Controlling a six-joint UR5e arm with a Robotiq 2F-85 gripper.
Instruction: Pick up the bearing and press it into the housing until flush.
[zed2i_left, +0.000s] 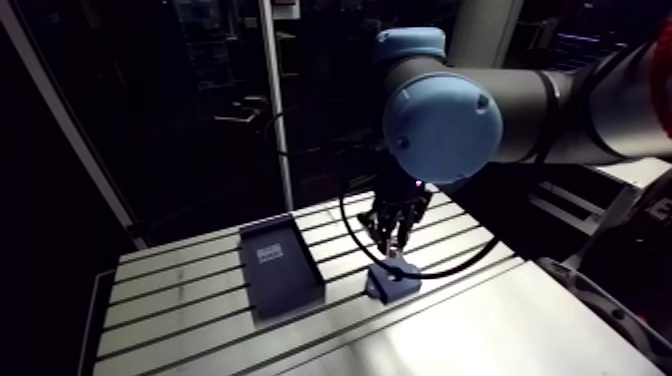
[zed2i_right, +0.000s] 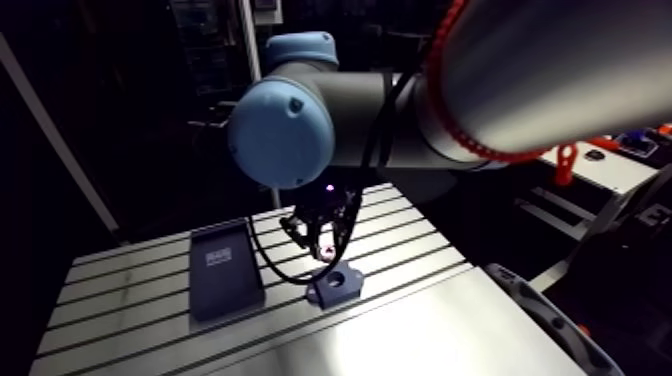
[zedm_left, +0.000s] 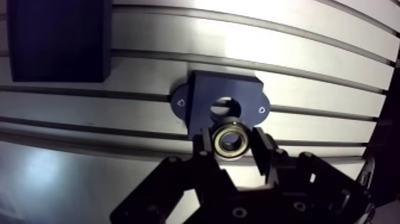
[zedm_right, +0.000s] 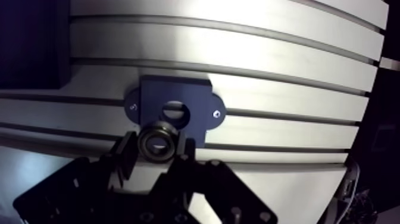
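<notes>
Gripping the bearing (zedm_left: 230, 141) between its two fingers, the gripper (zedm_left: 232, 146) is closed only to the ring's width, just above the housing (zedm_left: 221, 110) bore.

Work surface: slotted aluminium table (zed2i_left: 180, 290), with parallel grooves running its length. Past the last groove beside the housing (zedm_left: 202, 98), the top is a smooth plain panel (zed2i_left: 500, 320).

Housing: dark block lying flat on the grooved part and straddling one groove. It has a round bore in the middle and a small ear on each side, each with a fastener mark.

Tray (zed2i_left: 280, 265): dark, rectangular, shallow-walled. It lies flat across several grooves, apart from the housing, with bare grooved metal between them. A pale label sits on its floor (zed2i_left: 270, 254) – text not legible.
</notes>
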